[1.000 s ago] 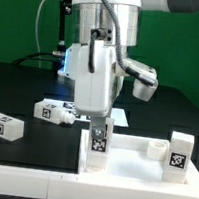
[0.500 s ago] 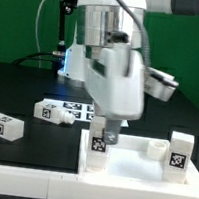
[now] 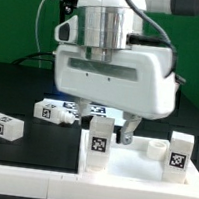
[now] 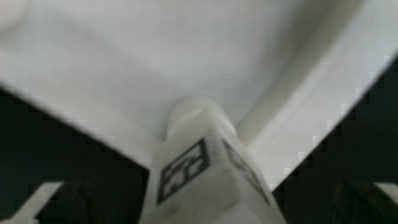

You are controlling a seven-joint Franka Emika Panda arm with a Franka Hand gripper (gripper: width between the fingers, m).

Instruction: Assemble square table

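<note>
The white square table top (image 3: 129, 168) lies at the front with its raised rim. One white tagged leg (image 3: 100, 144) stands upright in its near-left corner. A second leg (image 3: 179, 157) stands in the right corner beside an empty round socket (image 3: 158, 148). My gripper (image 3: 104, 128) hangs over the left leg, its broad side facing the exterior view. The jaws are spread, and one finger (image 3: 130, 128) stands clear of the leg on the exterior view's right. In the wrist view the leg (image 4: 210, 165) rises between the pale fingers (image 4: 50, 205) over the table top (image 4: 107, 60).
Two loose tagged legs lie on the black table, one (image 3: 3, 126) at the exterior view's far left and one (image 3: 54, 110) further in. The marker board (image 3: 86, 110) lies behind the table top, partly hidden by my hand.
My hand has turned about its vertical axis from narrow side to broad side facing the exterior view. The fingers that covered the left leg's top now stand apart from it.
</note>
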